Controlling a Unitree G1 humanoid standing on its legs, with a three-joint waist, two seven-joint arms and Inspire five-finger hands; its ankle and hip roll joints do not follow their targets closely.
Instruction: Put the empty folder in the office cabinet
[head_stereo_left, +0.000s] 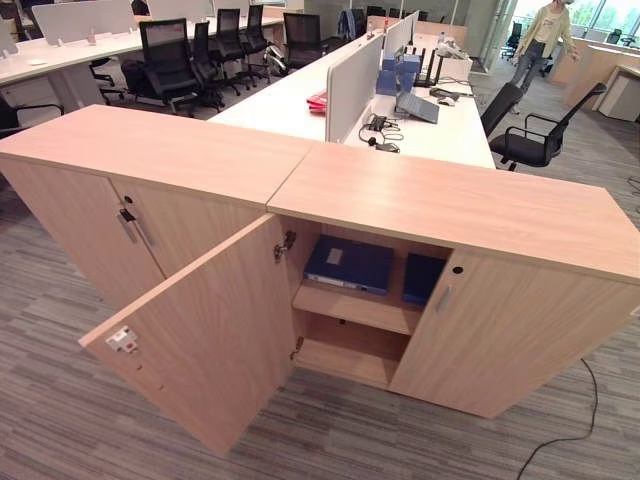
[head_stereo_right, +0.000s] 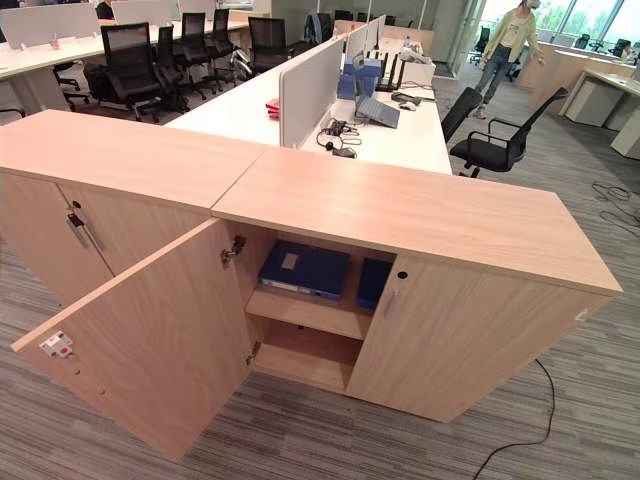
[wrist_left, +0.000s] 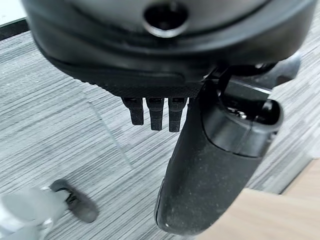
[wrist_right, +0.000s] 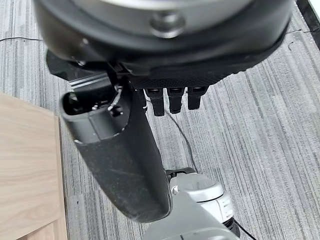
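Left hand (wrist_left: 210, 165) hangs over the grey carpet, thumb out straight, fingers in a relaxed row, nothing held. Right hand (wrist_right: 125, 165) is in the same pose over carpet, thumb extended, fingers loose, empty, with a corner of light wood just beside it. Both arms appear lowered at the sides, clear of the work. Outward from the hands: the office cabinet (head_stereo_left: 480, 210) stands in front, left door (head_stereo_left: 200, 340) swung wide open, right door (head_stereo_left: 500, 330) shut. On the upper shelf (head_stereo_left: 355, 305) a blue folder (head_stereo_left: 350, 263) lies flat, with a second blue item (head_stereo_left: 423, 278) just beside it, partly hidden behind the shut door. Cannot tell which of the two is the empty one. Lower shelf looks bare. Judgement: placing step looks done, folder already in the cabinet; what remains, if anything, is closing up. That would call for the left hand to come up to the open door's outer face and push it round on its hinges until it meets the right door. Beyond the cabinet: white desks (head_stereo_left: 300, 95) with dividers, black chairs (head_stereo_left: 165, 60), and a person (head_stereo_left: 540, 40) walking far back on the right.
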